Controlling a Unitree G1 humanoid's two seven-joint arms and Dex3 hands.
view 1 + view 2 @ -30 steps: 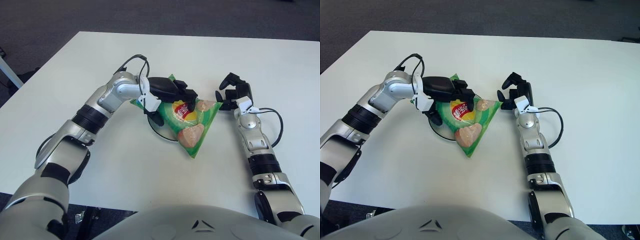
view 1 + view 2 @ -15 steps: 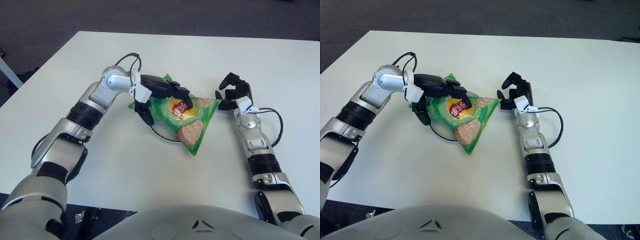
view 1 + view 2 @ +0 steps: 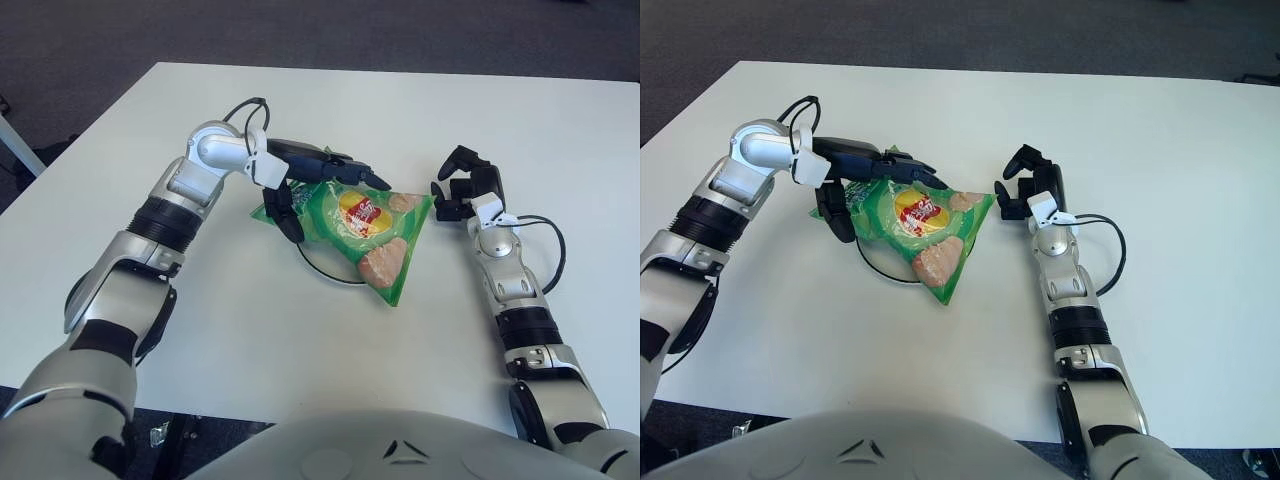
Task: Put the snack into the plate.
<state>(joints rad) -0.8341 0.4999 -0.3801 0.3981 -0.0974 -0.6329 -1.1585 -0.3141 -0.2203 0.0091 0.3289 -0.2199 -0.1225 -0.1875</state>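
Observation:
The snack, a green chip bag (image 3: 365, 230), lies flat over a round white plate whose dark rim (image 3: 322, 271) shows at the bag's lower left. My left hand (image 3: 310, 180) is at the bag's upper left corner. Its fingers (image 3: 345, 172) stretch straight out over the bag's top edge and the thumb (image 3: 286, 212) hangs beside the left edge; the hand is open and grips nothing. My right hand (image 3: 465, 186) rests on the table just right of the bag's right corner, with relaxed, half-curled fingers, holding nothing.
The white table (image 3: 300, 330) extends all around the plate. A black cable (image 3: 552, 245) loops beside my right forearm. The table's far edge and dark floor lie beyond.
My left hand has opened its fingers, let go of the bag and drawn back to the left. The bag has settled flatter on the plate. The right hand has not moved.

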